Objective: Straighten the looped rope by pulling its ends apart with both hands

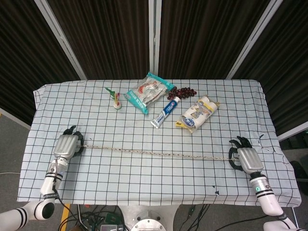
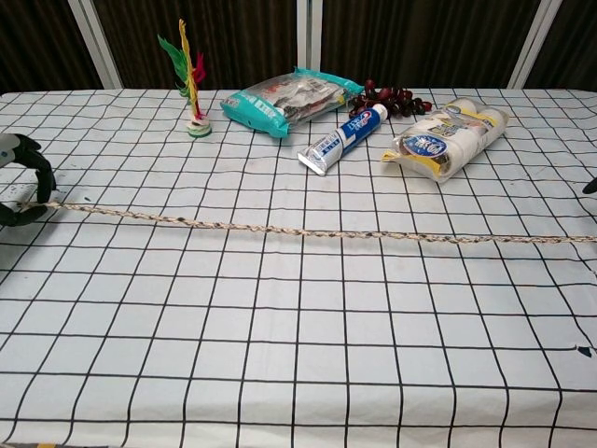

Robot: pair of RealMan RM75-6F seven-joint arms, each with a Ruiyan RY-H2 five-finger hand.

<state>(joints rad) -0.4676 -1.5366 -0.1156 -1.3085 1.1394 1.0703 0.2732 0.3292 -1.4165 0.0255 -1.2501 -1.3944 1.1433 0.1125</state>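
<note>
Since the rope (image 1: 156,154) now lies almost taut across the near part of the checked surface (image 1: 144,183), the task looks close to complete. Its long axis runs side to side, from the left hand (image 1: 67,145) at one end to the right hand (image 1: 246,158) at the other, dropping slightly toward the robot on the right side. No loop or kink shows along it in either view. Each hand has its fingers curled around its own rope end and grips it, resting low on the cloth; in the chest view only a dark tip of the right hand shows, and the left hand's dark fingers (image 2: 28,187) show at the frame edge, where the rope meets them. The hands are well apart, each near its own side edge, so little room is left for pulling farther outward.

Beyond the rope, well apart from it, lie a toothpaste tube (image 1: 165,112) and a yellow-and-white snack pack (image 1: 197,113). Farther back sit a teal snack bag (image 1: 148,91), a bunch of dark grapes (image 1: 185,91) and a feathered shuttlecock (image 2: 190,79). None of them lies in the rope's line or in either hand's way.
</note>
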